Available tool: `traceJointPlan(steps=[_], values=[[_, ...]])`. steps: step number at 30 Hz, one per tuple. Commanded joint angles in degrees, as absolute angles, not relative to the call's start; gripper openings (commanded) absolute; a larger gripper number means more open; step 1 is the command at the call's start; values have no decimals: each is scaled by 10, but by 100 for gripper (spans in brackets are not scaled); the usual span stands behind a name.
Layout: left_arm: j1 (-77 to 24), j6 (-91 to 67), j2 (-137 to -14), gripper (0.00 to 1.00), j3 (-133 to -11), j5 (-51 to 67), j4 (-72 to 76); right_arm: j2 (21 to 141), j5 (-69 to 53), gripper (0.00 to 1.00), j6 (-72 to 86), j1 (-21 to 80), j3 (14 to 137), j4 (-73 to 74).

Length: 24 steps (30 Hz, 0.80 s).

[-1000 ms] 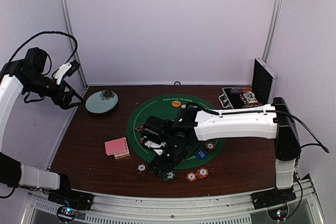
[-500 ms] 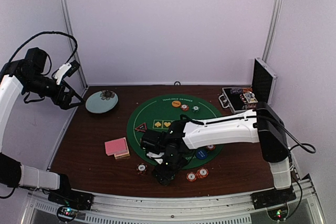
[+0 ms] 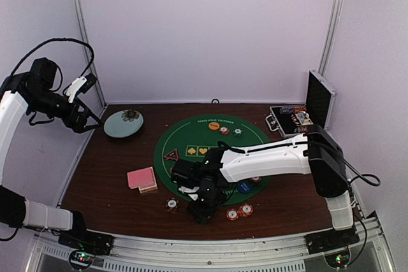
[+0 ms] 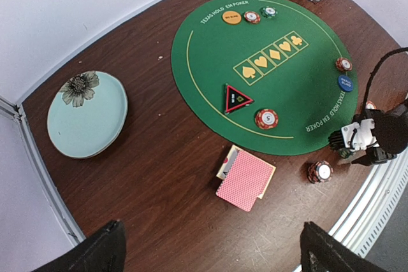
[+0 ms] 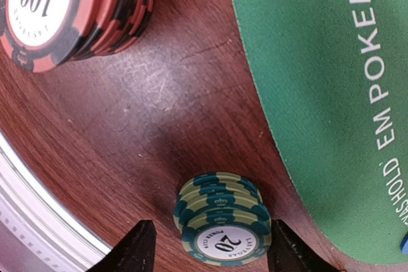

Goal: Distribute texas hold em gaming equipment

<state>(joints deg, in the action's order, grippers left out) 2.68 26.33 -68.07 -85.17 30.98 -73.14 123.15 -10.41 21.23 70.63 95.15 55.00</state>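
**Right hand straddling green chip stack; left hand raised, wide open**

Surface: dark brown wood table point(image 3: 102, 183), with fine scratches showing in the right wrist view. Round green felt mat point(image 3: 191, 137) mid-frame, printed TEXAS HOLD'EM POKER, with five yellow suit boxes.

Room: plain pale lilac walls point(image 3: 204, 30), aluminium uprights point(image 3: 333, 23) in the back corners, metal rail point(image 3: 210, 250) along the bottom of the top view.

Right hand point(image 5: 210, 250): low over bare wood just off the mat's lower edge. Fingers are apart, one on each side of the green chip stack point(image 5: 220, 211) marked 20. There's a gap on the frame-left side; can't tell if the frame-right finger touches. Not clamped. Red-black 100 stack point(image 5: 57, 11) sits apart at upper left of that frame.

Left hand point(image 4: 211, 250): raised at the left edge of the top view, near the pale blue plate point(image 3: 123, 123). Fingers are spread wide with nothing between them.

Other kit:
- pink-backed cards point(image 3: 141, 178) on wood left of the mat
- triangle marker point(image 4: 236, 98) and red chip point(image 4: 266, 118) on the mat
- orange disc point(image 4: 232, 18) at the mat's upper rim
- blue disc point(image 4: 345, 83) at its right
- open case point(image 3: 299, 116) at right of the top view
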Motion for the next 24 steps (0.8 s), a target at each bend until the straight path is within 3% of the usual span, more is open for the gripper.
traceJointPlan(steps=[1, 17, 24], values=[[28, 269, -678, 98, -854, 314, -727, 1239, -92, 60, 214, 702, 958, 549], [28, 270, -679, 98, -856, 312, -727, 1236, -76, 42, 206, 700, 978, 570], [29, 271, -678, 98, -855, 310, -726, 1242, -76, 56, 206, 700, 974, 568]])
